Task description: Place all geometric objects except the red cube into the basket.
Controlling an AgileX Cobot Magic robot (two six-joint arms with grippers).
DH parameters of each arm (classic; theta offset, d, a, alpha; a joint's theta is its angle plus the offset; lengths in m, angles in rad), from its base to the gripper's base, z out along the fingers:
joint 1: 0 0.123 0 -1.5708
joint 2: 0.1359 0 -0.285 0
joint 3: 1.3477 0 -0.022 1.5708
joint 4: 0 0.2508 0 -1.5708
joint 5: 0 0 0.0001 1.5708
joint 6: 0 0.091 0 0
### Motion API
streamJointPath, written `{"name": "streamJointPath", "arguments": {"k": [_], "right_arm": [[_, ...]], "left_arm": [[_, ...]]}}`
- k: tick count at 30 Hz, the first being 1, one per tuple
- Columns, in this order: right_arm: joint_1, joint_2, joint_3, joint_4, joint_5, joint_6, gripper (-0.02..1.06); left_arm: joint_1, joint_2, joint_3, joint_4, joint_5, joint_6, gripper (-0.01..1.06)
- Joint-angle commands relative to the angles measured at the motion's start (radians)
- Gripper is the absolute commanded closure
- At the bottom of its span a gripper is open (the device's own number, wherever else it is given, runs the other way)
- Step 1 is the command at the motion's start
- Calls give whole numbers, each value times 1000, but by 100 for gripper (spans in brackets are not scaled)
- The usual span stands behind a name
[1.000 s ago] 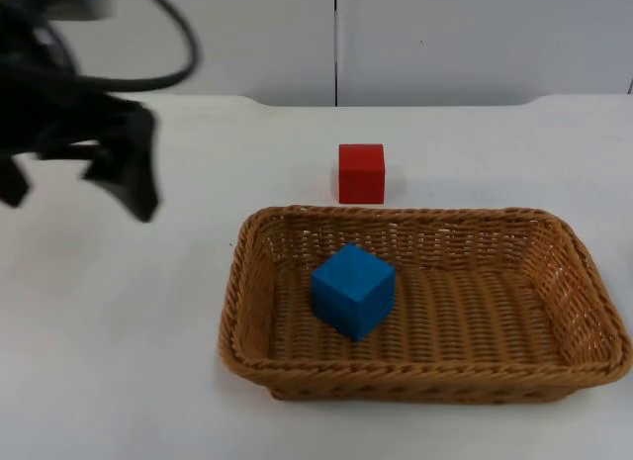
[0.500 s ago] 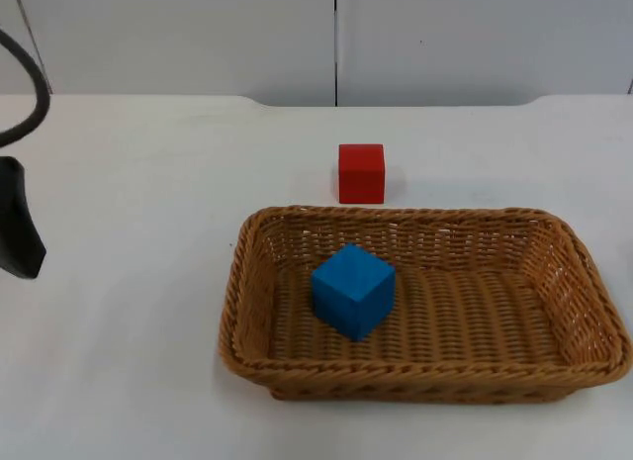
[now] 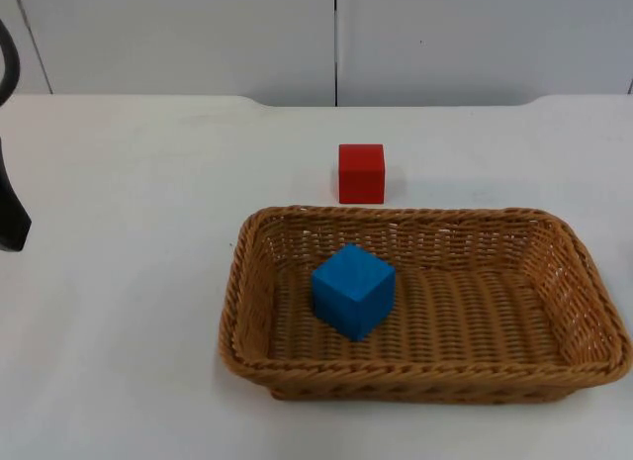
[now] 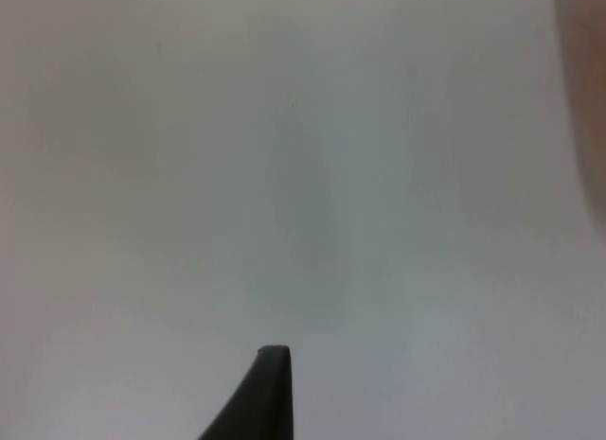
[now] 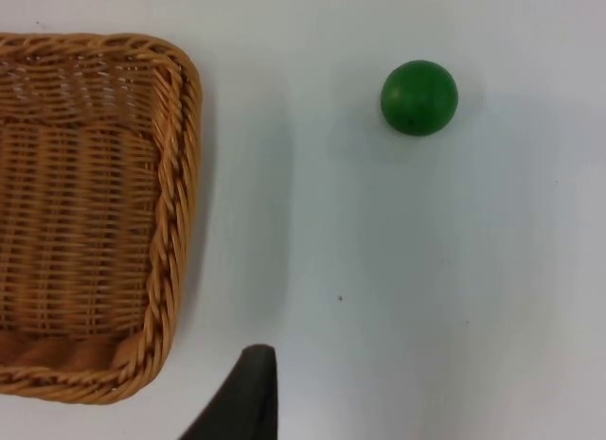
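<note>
A blue cube [image 3: 353, 290] rests tilted inside the wicker basket [image 3: 425, 379], toward its left half. Just beyond the basket's far rim, the red cube [image 3: 361, 172] stands on the table. Well away from both, my left gripper [image 3: 11, 221] is at the far left edge of the table, over bare white table [image 4: 303, 175]. My right gripper [image 5: 248, 395] hangs above the table just outside one end of the basket [image 5: 175, 222]. A green ball [image 5: 418, 97] lies on the table apart from that basket rim.
The grey partition wall [image 3: 336, 40] closes off the back of the table. White table surface [image 3: 129, 331] spreads left of the basket and in front of it.
My left arm has pulled back to the left, from above the table's left part to the picture's edge. The basket and both cubes have not moved.
</note>
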Motion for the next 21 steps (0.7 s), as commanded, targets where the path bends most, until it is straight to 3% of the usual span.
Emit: {"name": "streamJointPath", "arguments": {"k": [1, 6, 12, 14, 21], "right_arm": [[-7, 0, -6, -3, -10, -5, -1], [-7, 33, -21, -29, -8, 0, -1], [-7, 234, -83, -55, -40, 33, -1], [-8, 335, -125, -88, -57, 40, -1], [-52, 641, -308, -63, -94, 12, -1]], "left_arm": [[2, -8, 4, 1, 3, 3, 0], [2, -8, 4, 3, 5, 3, 0], [2, -8, 4, 3, 7, 3, 0], [2, -8, 4, 3, -2, 3, 0], [2, -8, 4, 3, -2, 3, 0]]}}
